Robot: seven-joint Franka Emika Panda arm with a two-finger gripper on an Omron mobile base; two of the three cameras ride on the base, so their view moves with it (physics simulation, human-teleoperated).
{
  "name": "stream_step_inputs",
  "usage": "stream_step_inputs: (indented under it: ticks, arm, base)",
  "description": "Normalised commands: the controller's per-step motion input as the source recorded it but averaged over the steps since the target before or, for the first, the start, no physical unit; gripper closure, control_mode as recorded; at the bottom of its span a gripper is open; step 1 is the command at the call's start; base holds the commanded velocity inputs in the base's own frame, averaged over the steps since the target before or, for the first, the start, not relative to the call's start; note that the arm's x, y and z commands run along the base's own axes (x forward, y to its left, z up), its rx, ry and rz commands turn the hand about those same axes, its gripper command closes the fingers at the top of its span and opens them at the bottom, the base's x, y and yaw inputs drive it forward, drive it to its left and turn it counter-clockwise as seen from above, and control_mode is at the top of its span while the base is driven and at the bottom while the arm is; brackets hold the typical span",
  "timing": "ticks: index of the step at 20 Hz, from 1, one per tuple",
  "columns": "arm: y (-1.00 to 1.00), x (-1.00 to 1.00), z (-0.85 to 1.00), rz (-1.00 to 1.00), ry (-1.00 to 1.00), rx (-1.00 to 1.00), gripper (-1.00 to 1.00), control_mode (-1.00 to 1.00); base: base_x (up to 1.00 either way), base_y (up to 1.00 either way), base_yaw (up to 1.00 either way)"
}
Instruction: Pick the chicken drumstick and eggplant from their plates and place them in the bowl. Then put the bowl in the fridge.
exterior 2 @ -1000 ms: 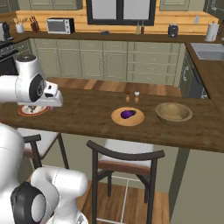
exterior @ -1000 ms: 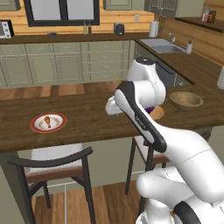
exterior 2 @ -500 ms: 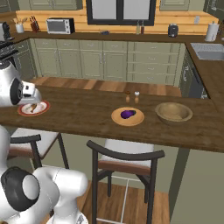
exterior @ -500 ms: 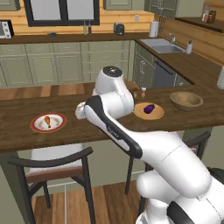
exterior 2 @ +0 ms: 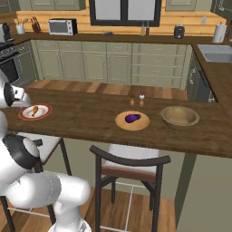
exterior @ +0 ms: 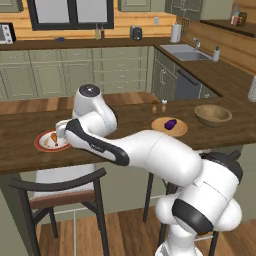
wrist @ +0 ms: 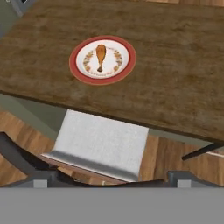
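Robot gripper [wrist: 112, 177] with fingers spread wide and empty, poised above a dark wooden counter [wrist: 175, 65].

Ahead of the fingertips, the chicken drumstick [wrist: 100, 56] lies on a white plate with an orange-red rim [wrist: 78, 72]; a grey-cushioned stool [wrist: 100, 144] sits below the counter edge. From the base cameras, the eggplant [exterior 2: 132, 118] rests on a tan wooden plate [exterior 2: 121, 123], salt and pepper shakers [exterior 2: 137, 100] just behind it, the wooden bowl [exterior 2: 180, 116] to its right. Green cabinets [exterior 2: 113, 65] line the far wall.
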Motion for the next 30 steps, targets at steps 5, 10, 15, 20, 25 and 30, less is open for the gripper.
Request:
stream_step_inputs:
  ticks: [5,10,15,20,25,30]
  arm:
    - [0.23,0.14,-0.25,-0.17,0.06,-0.04,-1.0,-1.0]
    - [-0.25,0.14,-0.14,-0.07,0.12,0.0,-1.0,-1.0]
    - [-0.16,0.16,-0.23,0.11,0.01,0.0,-1.0,-1.0]
    - [-0.01,0.34,-0.26,0.14,0.0,0.01,-1.0,-1.0]
    - [0.27,0.64,-0.18,0.03,0.0,-0.02,-1.0,-1.0]
    - [0.47,0.43,-0.02,0.0,0.0,-0.07,-1.0,-1.0]
  base:
    - [0.0,0.0,0.0]
    - [0.0,0.0,0.0]
    - [0.0,0.0,0.0]
    - [0.0,0.0,0.0]
    - [0.0,0.0,0.0]
    - [0.0,0.0,0.0]
